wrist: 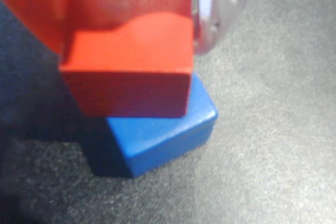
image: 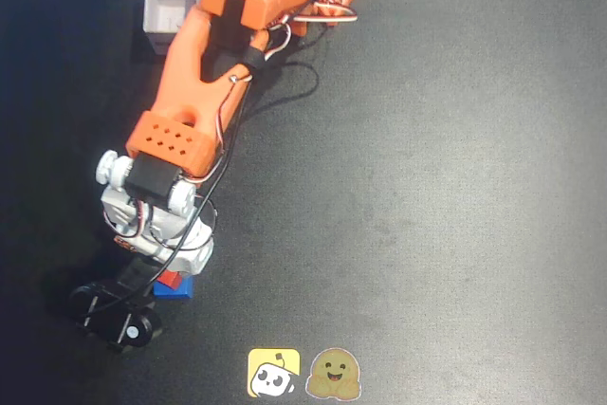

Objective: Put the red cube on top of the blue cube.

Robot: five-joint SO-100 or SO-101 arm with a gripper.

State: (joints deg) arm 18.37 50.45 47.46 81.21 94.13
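Observation:
In the wrist view the red cube [wrist: 126, 72] sits between my gripper's [wrist: 126, 30] orange finger [wrist: 31, 9] on the left and pale finger [wrist: 210, 19] on the right. It lies over the blue cube [wrist: 163, 129], offset to the upper left, so the blue cube's near right corner sticks out. I cannot tell whether the two cubes touch. In the overhead view my gripper [image: 167, 276] is at the lower left. Only slivers of the red cube [image: 169, 279] and the blue cube [image: 180, 289] show under it.
A white open box [image: 171, 9] stands at the back left beside the arm's base. Two stickers, a yellow one [image: 273, 372] and a brown one [image: 333, 374], lie at the front edge. A black part of the wrist [image: 112, 315] juts out left of the cubes.

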